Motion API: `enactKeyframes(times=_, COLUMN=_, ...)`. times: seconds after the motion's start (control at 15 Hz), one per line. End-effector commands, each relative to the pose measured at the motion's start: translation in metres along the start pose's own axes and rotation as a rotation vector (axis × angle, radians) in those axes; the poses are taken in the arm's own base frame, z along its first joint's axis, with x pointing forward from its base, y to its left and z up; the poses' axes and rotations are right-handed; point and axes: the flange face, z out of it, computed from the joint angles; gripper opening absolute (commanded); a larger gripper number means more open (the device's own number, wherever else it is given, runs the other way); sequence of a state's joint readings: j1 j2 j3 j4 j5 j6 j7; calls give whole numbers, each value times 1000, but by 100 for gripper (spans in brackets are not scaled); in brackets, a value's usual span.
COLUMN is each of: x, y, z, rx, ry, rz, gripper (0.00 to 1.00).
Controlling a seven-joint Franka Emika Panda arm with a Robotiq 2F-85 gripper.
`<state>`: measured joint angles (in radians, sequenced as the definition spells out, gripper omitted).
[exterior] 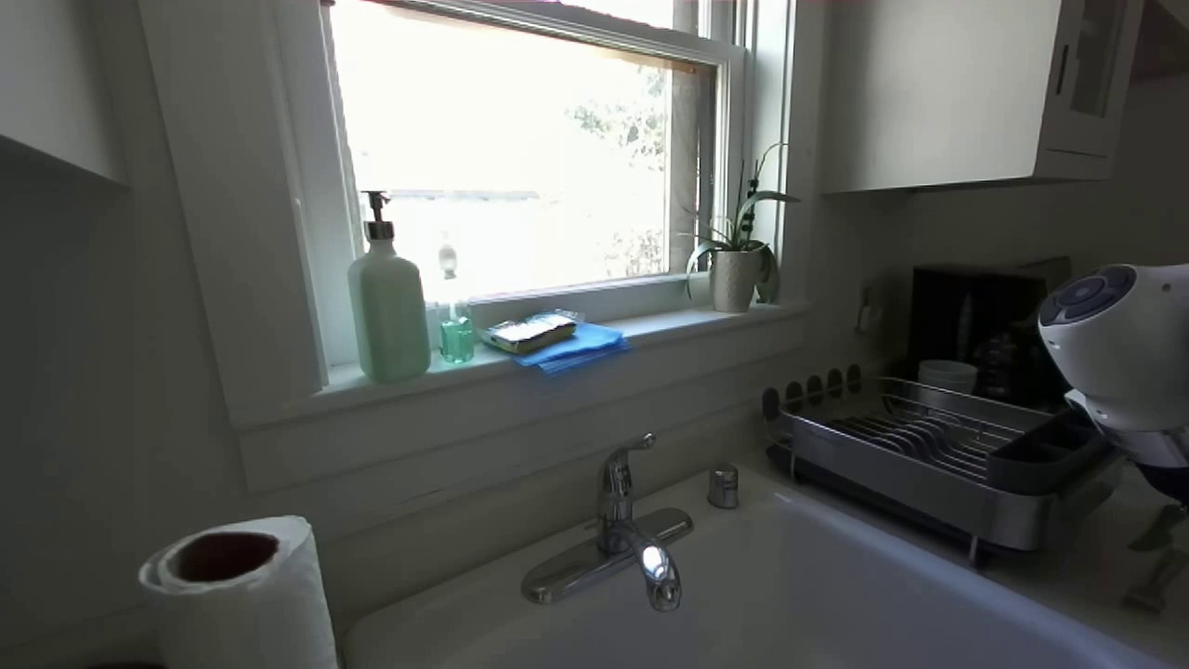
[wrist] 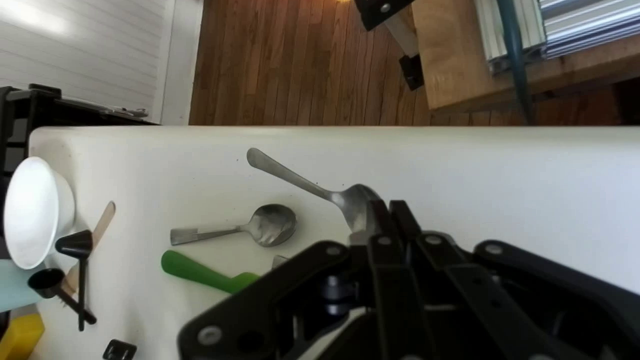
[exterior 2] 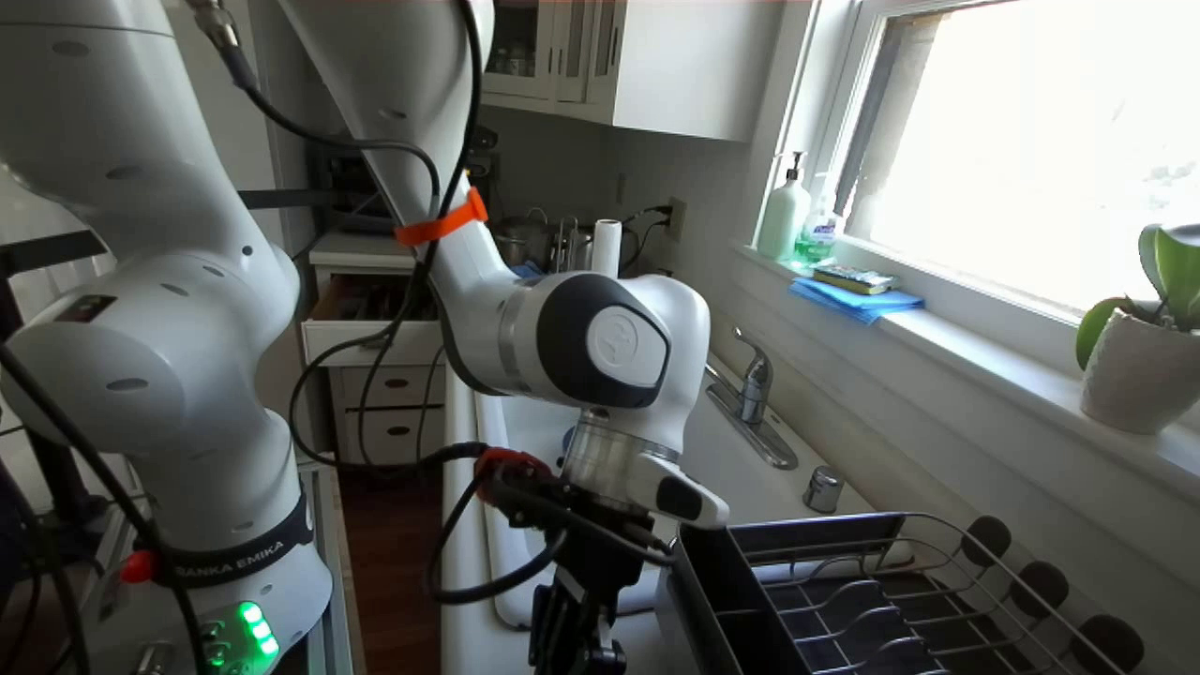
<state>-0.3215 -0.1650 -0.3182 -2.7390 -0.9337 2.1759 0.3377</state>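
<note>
Large spoon [wrist: 345, 200] partly hidden by the gripper [wrist: 390, 207]

In the wrist view, jaws close together with barely a slit between; cannot tell about any grip on the spoon, or even about contact. Just left of the gripper's tips, the bowl end of the large spoon, with its edge lost behind the black fingers [wrist: 381, 217]; farther left and higher than the gripper, the handle, in full view. Also left of the gripper, a small spoon [wrist: 272, 225], wholly visible, and, lower, a green handle [wrist: 200, 270] with one end covered by the gripper. Likewise cut short by it, a scrap of grey metal [wrist: 279, 261], hard to identify. Well apart from the gripper, far left: two black scoops [wrist: 75, 245], a partly covered wooden stick [wrist: 102, 222], a white bowl [wrist: 31, 212] and a yellow block [wrist: 21, 332] cropped by the frame.

Beneath the gripper, a white counter [wrist: 500, 200], smooth, with a few dark specks; above the gripper in the same view, past the counter's edge, wooden floorboards [wrist: 300, 75] and a tabletop [wrist: 455, 55].

In an exterior view, gripper cropped at the bottom; right of it, a dish rack [exterior 2: 816, 534]; behind it, a white sink [exterior 2: 745, 492]; higher and to its right, a window [exterior 2: 1012, 141] bleached by daylight.
</note>
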Motion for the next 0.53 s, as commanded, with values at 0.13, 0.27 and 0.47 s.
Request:
enactKeyframes(times=0.13, x=-24, y=27, z=-54, rx=-68, ry=165, rz=43, gripper=1)
enactKeyframes(times=0.27, x=-20, y=43, z=-79, rx=-50, ry=229, rz=62, gripper=1)
enactKeyframes(times=0.47, x=-16, y=41, z=-78, rx=-39, ry=222, rz=74, gripper=4)
